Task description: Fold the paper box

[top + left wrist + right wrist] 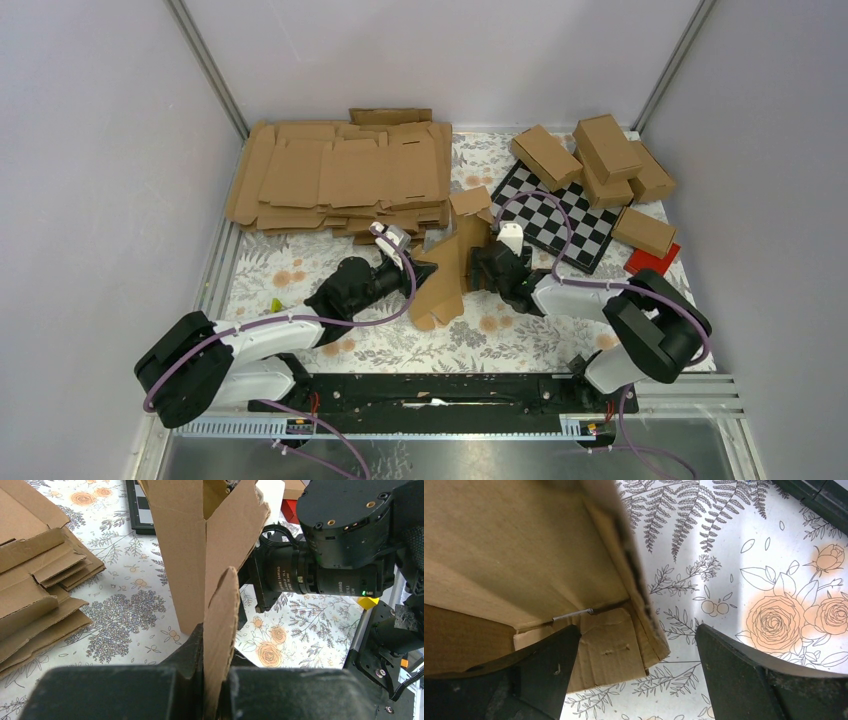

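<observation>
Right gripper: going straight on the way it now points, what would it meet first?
The paper box. In the right wrist view its wall edge and a flap lie between the open fingers of the right gripper, so it would probably press into cardboard first, though depth is unclear.

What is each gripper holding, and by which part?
Left gripper is shut on the paper box, pinching the edge of one flap. Right gripper holds nothing: it is open, straddling a box wall without clamping it.
</observation>
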You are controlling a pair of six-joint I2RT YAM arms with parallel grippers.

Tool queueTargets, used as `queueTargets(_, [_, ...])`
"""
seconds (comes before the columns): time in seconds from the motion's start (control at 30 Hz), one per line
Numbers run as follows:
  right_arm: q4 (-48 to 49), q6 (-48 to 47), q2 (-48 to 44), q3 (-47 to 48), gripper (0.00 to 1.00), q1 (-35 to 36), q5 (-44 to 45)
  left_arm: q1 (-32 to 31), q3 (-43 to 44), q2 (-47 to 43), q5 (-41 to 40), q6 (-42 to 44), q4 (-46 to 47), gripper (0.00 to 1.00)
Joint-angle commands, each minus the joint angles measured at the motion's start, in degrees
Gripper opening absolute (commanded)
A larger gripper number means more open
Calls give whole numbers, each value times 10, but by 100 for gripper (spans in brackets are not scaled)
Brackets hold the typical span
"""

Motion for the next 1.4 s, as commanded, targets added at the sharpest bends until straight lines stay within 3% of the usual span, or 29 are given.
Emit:
queueTargets(0.0, [-56, 7, 40, 13, 94, 19, 27, -1, 17, 7, -4, 4, -19, 0])
queueTargets(0.2, [-77, -3, 62, 51, 94, 31, 56, -2, 16, 7, -4, 4, -18, 0])
queueTargets(0.4, [-55, 0, 49, 64, 93, 31, 27, -1, 18, 8, 2, -8, -9, 0])
queueTargets(0.6, [-31, 10, 12, 63, 89, -1, -57, -2, 63, -8, -16, -26, -92, 0])
queueTargets(0.93, [-14, -43, -19, 37, 87, -33, -96, -1, 139, 12, -58, -43, -210, 0])
queueTargets(1.1, [-21, -48, -42, 38, 80, -33, -114, -1, 181, 27, -95, -54, -262, 0])
queueTargets(1.37, [-37, -48, -20, 46, 76, -33, -119, 0, 241, 57, -124, -71, -329, 12])
